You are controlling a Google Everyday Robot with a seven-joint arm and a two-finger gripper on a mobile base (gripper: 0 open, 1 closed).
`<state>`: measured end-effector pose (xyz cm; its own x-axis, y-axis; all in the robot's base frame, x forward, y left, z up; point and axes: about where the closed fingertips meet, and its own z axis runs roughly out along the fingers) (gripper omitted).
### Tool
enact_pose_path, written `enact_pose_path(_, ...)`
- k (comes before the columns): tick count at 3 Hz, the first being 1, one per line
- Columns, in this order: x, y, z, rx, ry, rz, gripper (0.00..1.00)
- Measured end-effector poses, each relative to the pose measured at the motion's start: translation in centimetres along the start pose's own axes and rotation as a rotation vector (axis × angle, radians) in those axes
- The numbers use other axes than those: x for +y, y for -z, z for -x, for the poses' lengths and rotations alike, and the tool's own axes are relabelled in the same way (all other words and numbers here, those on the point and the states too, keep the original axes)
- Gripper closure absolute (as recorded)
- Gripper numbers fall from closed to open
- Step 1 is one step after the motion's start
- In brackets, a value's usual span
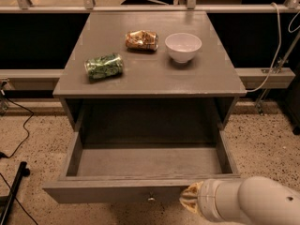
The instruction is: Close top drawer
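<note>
At the front of the pulled-out top drawer point(101, 192), just right of its knob point(151, 199), sits the gripper point(189, 200); pinched shut.

You had a speckled floor point(267, 139) under a grey cabinet point(140, 76). Behind it ran a pale ledge point(267, 76) below dark panels point(33, 41), with a rail point(47, 8) above. At left lay black cables point(29, 118); at right hung a white cable point(279, 32). The gripper point(190, 204) sat low, right of centre.
</note>
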<state>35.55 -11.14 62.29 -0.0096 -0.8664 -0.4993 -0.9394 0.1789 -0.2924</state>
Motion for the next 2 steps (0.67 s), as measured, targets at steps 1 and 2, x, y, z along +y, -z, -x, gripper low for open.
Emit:
enact_pose_path(1,-2.1,-1.3,0.4,-0.010,0.001,-0.059,1.00)
enact_pose_path(2,-4.6,-2.6,0.6,-0.012,-0.008,-0.088,1.00)
